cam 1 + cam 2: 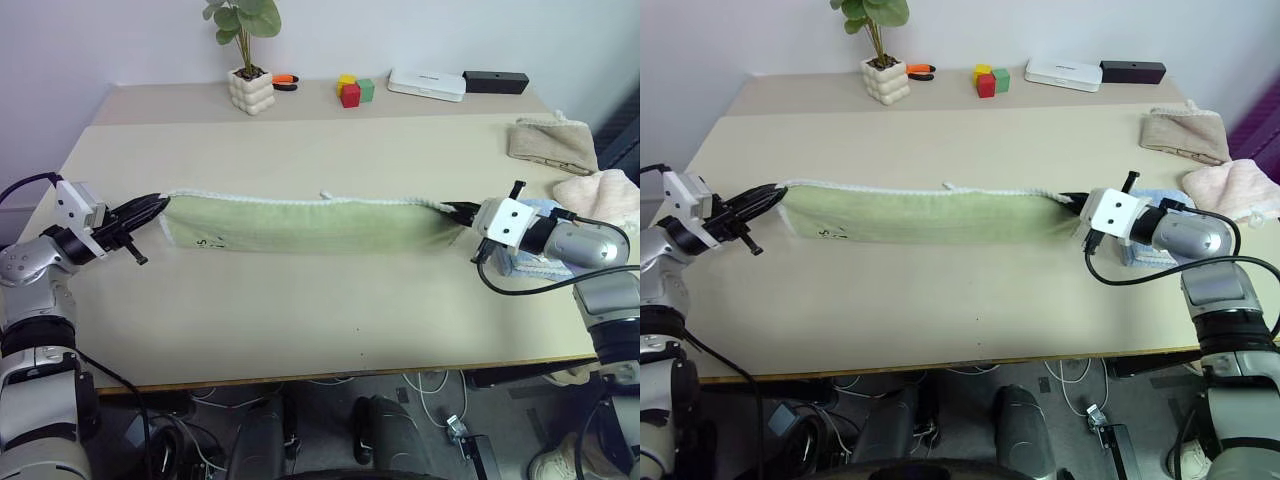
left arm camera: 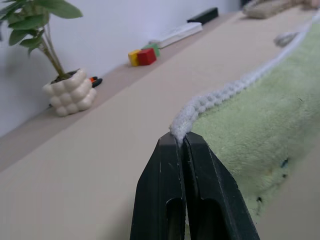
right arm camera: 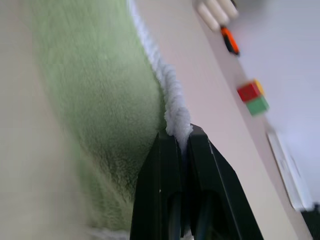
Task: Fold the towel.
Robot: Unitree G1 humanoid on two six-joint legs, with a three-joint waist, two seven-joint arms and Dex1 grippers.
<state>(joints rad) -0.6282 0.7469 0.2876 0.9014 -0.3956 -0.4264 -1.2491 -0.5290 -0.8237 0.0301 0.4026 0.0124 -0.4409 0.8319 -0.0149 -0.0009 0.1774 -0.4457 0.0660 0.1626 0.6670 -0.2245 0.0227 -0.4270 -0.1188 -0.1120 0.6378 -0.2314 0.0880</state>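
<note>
- Spanning the desk (image 1: 300, 310) side to side in the left eye view, the light green towel (image 1: 310, 224) is stretched between both arms, its long axis running straight from the left tool (image 1: 152, 207) to the right tool (image 1: 462, 211). Each tool sits at one end, so neither arm is nearer; the cloth lies inward of both.
- Right eye view: same layout. The white stitched edging forms the far, raised edge; the green body hangs from it toward the desk near the robot. A small loop shows mid-edge, and dark label print near the left end. A light blue towel (image 1: 1140, 250) lies under the right arm; beige and pink towels sit at the far right.
- Left wrist view: left tool pressed together, pinching the white corded edge at the corner; terry pile thick and soft-looking, green surface falling away beyond. Potted plant (image 2: 65, 87) and coloured blocks stand well apart at the back.
- Right wrist view: right tool likewise pressed together on the white edging at the opposite corner.
- Judgement: the coming fold depends on carrying both corners evenly across the short axis.
</note>
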